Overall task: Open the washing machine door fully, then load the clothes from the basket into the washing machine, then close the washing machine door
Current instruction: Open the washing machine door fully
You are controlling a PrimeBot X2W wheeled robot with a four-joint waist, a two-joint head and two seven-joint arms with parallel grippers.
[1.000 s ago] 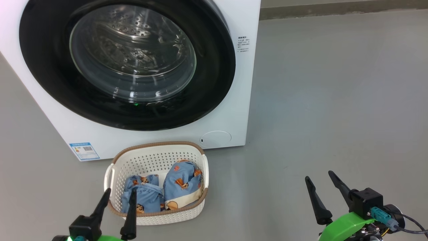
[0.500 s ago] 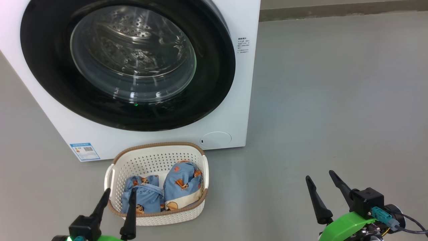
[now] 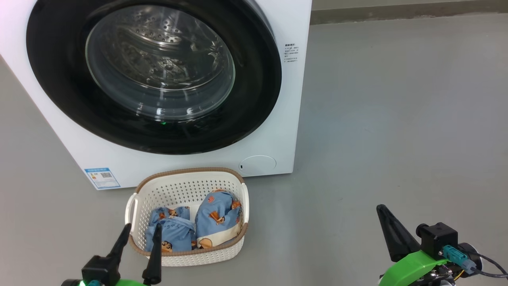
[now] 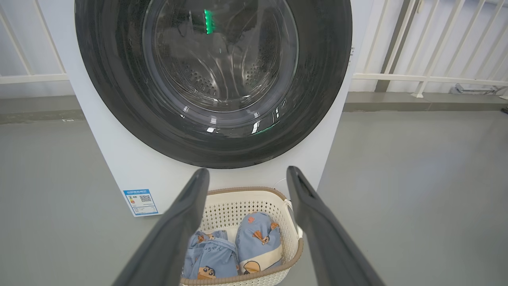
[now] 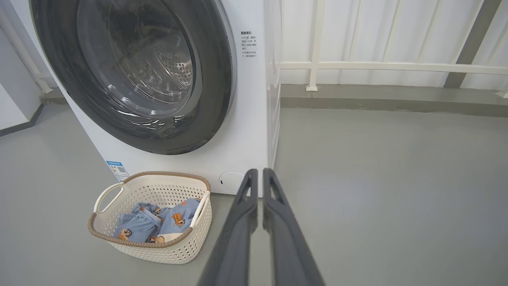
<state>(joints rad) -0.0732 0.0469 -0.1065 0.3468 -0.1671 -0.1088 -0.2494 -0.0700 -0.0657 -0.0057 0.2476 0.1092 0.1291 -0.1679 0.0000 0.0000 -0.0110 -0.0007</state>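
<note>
**Door phase, nothing yet loaded.** You see the washing machine door [image 3: 154, 71] closed flush against the white washing machine [image 3: 285, 119], with the steel drum visible through its glass. Opening it is, by this evidence, the step in hand.

The basket [image 3: 188, 171] stands on the grey floor [image 3: 397, 119] just before the machine's front and below the door, probably so the clothes [image 3: 216, 220] have a short path to the drum. Both blue bundles lie inside it, side by side.

Your left gripper [image 3: 143, 228] hangs at the basket's near rim, fingers spread apart and empty. Its wrist view frames the bundles between them.

Your right gripper [image 3: 383, 208] stands well to the right over bare floor. Its fingers are together with a thin slit between them and clamp nothing; a tool that narrow would suit hooking the door's edge.

**Writing:** a blue label [image 3: 102, 178] with a square code sits low on the front's left, and a block of dark print [image 3: 291, 53] sits beside the door's upper right. Both are too small for you to read, and no brand name is legible
</note>
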